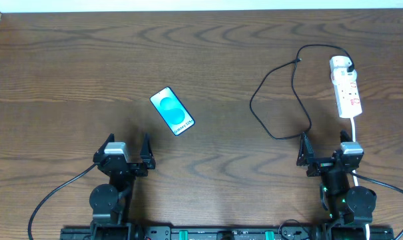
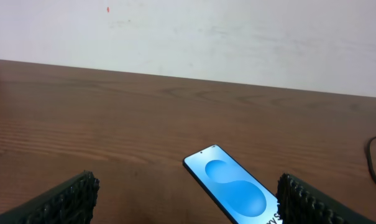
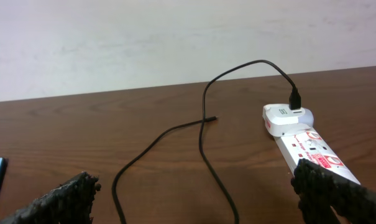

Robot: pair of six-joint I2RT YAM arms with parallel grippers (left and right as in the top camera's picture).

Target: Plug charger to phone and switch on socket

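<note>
Well: L claw point(image 1: 127, 144), R claw point(image 1: 324, 142) wide open, empty; phone point(image 2: 234, 190) end cut off, L wrist view.

Phone point(image 1: 172, 111): slim, black-edged, turquoise screen up, flat and diagonal on the table point(image 1: 68, 67), left of centre.
Charger point(image 1: 251, 103): thin black cable in loose loops at right; one end plugged in at the socket's far end, small tip free, well apart from the phone.
Socket point(image 1: 346, 90): white oblong strip, red markings, far right; thick white cord point(image 1: 355, 130) at its near end.
</note>
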